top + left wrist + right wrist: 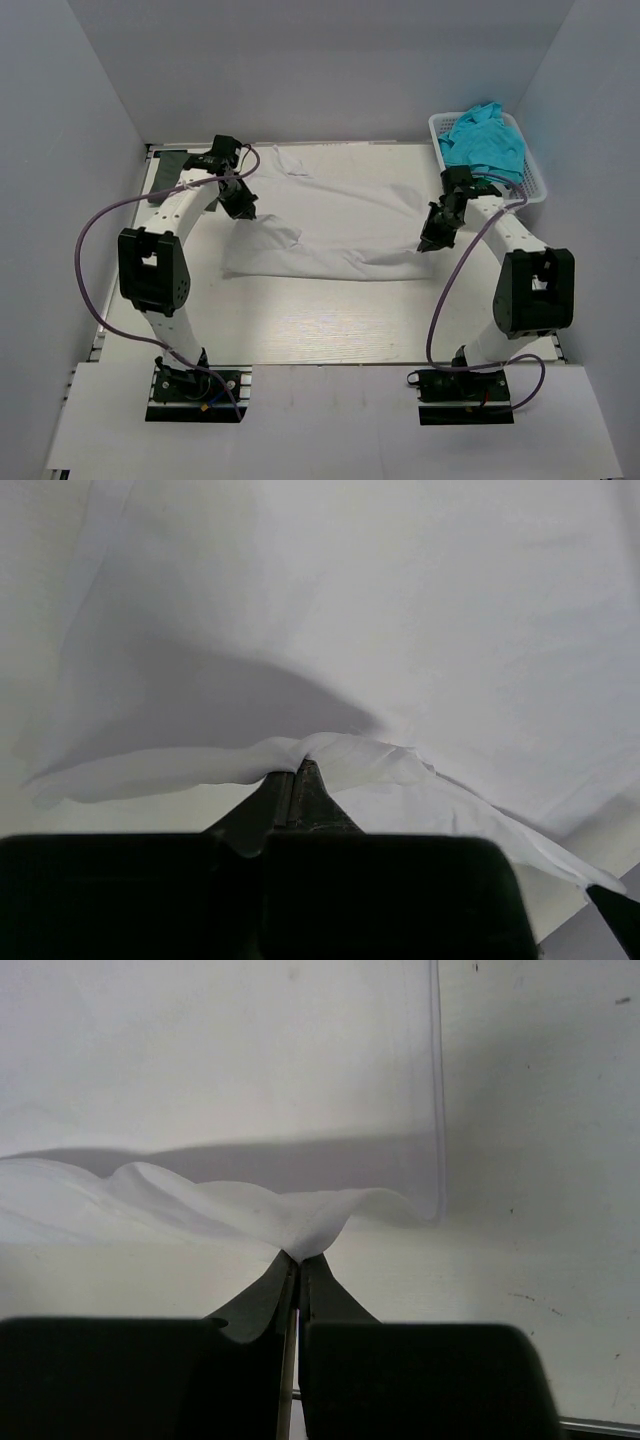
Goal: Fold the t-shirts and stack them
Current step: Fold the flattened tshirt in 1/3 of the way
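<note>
Right of the white t-shirt point(340, 225), a basket point(537, 186) holds teal t-shirts point(487, 142).

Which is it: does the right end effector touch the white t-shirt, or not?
Touching. The right wrist view shows the right end effector closed on a fold of the white t-shirt, pinched at its tips.

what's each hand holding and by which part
Both grip the white t-shirt: the left hand pinches a bunched fold at its left side, the right hand its near edge by the right corner.
</note>
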Robot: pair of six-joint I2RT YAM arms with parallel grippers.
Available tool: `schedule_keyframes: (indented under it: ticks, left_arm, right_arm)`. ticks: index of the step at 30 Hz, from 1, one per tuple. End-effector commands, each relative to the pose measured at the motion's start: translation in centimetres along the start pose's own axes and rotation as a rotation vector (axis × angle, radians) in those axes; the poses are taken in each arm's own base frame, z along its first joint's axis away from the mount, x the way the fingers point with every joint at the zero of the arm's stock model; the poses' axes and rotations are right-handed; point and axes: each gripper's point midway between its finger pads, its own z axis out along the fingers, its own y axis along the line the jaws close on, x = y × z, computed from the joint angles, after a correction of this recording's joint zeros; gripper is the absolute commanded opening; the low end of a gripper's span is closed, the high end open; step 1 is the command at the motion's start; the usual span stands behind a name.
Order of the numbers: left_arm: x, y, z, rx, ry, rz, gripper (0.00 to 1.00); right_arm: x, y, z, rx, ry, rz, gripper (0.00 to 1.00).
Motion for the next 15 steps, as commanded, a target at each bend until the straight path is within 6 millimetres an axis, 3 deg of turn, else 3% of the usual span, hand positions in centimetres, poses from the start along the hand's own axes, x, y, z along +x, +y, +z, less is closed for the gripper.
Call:
schedule_keyframes:
  ticks: [1, 6, 10, 15]
  left_arm:
    - [-4.1, -2.5, -1.4, 0.072, -0.151, 0.036, 0.00]
    - [-5.2, -3.2, 1.2, 0.061, -0.153, 0.045, 0.00]
    - [-6.3, -4.1, 2.1, 0.090, -0.188, 0.071, 0.00]
    - [-7.5, -3.4, 3.6, 0.017, -0.222, 0.064, 0.00]
  right_arm:
    - [-1.3, 0.5, -0.4, -0.021, 0.007, -0.015, 0.00]
    - [-2.0, 0.0, 1.2, 0.004, 0.052, 0.016, 0.00]
    - [-2.4, -0.9, 2.3, 0.033, 0.064, 0.053, 0.00]
    - [-3.1, -1.8, 3.5, 0.067, 0.060, 0.104, 0.00]
